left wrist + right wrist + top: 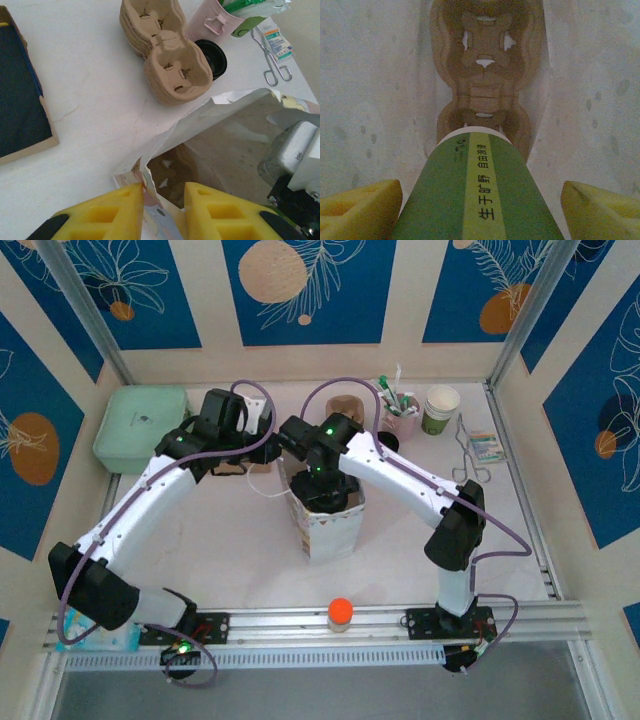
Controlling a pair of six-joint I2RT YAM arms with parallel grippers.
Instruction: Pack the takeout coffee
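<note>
Two grippers meet over a white paper bag (335, 538) standing upright in the middle of the table (220, 540). The left gripper (164, 192) sits at the bag's back-left rim with a yellow finger on either side of the paper, apparently to hold the mouth spread so the other arm has room; a gap shows between the finger tips, so I cannot tell whether they truly pinch the paper. The right gripper (480, 189) reaches straight down inside the bag, its jaws spread wide and pressed against both sides of the coffee cup (470, 205), grasping it; the cup hangs base-first just above a brown pulp cup carrier (485, 75) lying flat on the bag's floor, lined up with the nearer pocket, probably so it can be seated there and ride upright. The cup is a tapering paper tumbler, mostly mid-green, with a paler green stripe carrying dark Chinese characters and a thin white rim at its base; its top end points toward the lens and is hidden. Outside the bag, a stack of spare carriers (165, 60) and a loose black lid (214, 57) rest on the table beside it.
</note>
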